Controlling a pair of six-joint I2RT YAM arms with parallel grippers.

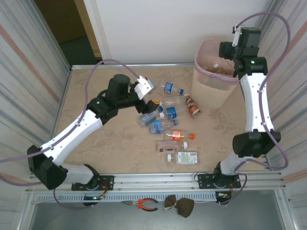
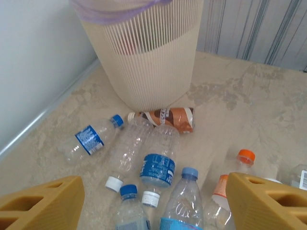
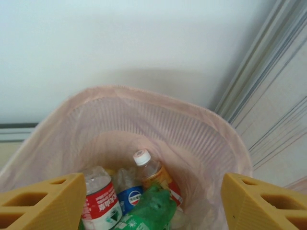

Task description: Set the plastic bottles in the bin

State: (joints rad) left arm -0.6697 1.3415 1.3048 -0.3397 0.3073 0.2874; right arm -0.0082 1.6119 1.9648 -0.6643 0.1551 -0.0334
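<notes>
Plastic bottles [image 1: 171,113] lie on their sides in a loose cluster at the middle of the table [image 1: 120,153], between the two arms and on the left arm's side of the bin [image 1: 211,93]. I see the bin standing upright at the far right corner, near the back wall. From the left wrist view, a brown bottle [image 2: 172,119] lies against the foot of the bin. A clear bottle with a blue label [image 2: 91,139] lies near the wall edge, and an orange-capped bottle [image 2: 244,160] lies to the other side. The left gripper [image 2: 153,196] hangs high over the far end of this cluster. Its fingers [image 2: 43,206] stand wide apart with nothing held between them. The right gripper [image 3: 153,201] hangs above the open mouth of the bin, pointing down into it, its jaws likewise wide apart and holding nothing. Inside the bin I read several bottles resting at the bottom: a white-capped bottle with an orange label [image 3: 154,171], a red-labelled bottle [image 3: 100,196], a blue-labelled bottle [image 3: 129,195] and a crumpled green bottle [image 3: 148,211]. These four lie touching one another.
</notes>
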